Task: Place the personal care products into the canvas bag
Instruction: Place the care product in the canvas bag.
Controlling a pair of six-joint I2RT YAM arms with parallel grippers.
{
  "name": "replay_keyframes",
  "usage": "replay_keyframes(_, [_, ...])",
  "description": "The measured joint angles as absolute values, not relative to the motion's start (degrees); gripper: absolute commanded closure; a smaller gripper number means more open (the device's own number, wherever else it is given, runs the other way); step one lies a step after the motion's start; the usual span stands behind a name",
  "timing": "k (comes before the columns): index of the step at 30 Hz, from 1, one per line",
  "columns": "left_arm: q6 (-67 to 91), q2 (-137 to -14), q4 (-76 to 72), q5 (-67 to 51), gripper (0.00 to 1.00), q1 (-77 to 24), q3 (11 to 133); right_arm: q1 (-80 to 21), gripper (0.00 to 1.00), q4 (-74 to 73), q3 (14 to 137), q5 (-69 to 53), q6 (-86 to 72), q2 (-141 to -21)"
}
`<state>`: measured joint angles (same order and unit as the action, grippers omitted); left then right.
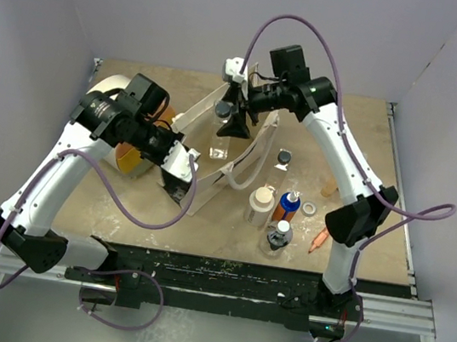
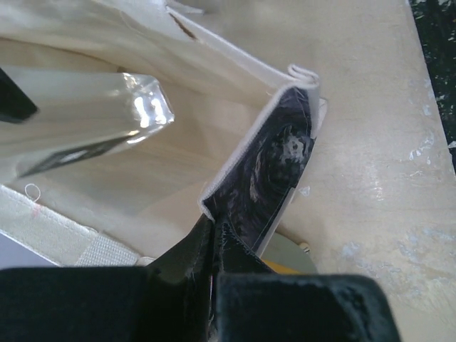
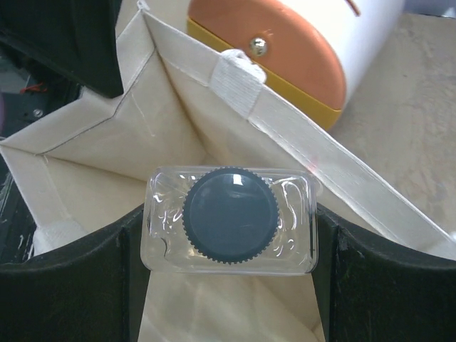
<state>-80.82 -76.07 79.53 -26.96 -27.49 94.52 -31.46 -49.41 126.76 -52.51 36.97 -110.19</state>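
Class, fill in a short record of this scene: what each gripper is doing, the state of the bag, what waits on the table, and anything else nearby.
left gripper: shut on a rim corner of the canvas bag
right gripper: shut on a clear bottle with a black cap, over the bag's mouth
canvas bag: open, upright
waiting on table: white bottle with a tan cap, orange bottle with a blue top, and others, right of the bag
other: white drum with an orange end, beside the bag

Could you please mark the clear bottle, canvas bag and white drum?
clear bottle [image 3: 229, 219], right wrist view, black cap.
canvas bag [image 3: 167, 107], right wrist view, inner wall.
white drum [image 3: 285, 50], right wrist view, orange end.
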Motion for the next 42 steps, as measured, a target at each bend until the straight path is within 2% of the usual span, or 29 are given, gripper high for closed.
replay_keyframes(11, [-85.56,-75.48,83.33,-33.23,1.00,-27.42,94.98,-37.21,1.00,-54.68,126.04,-58.74,51.31,-114.65])
replay_keyframes(23, [-85.69,-74.24,82.56,-34.48,1.00,-27.35,93.82,-41.85,1.00,-71.24,125.86,-62.59,72.29,-122.91])
replay_keyframes(42, [-88.12,-71.55,81.47,-34.87,1.00,-27.05,89.38,-42.98,1.00,-70.32,121.01,-68.25,77.78,-123.52])
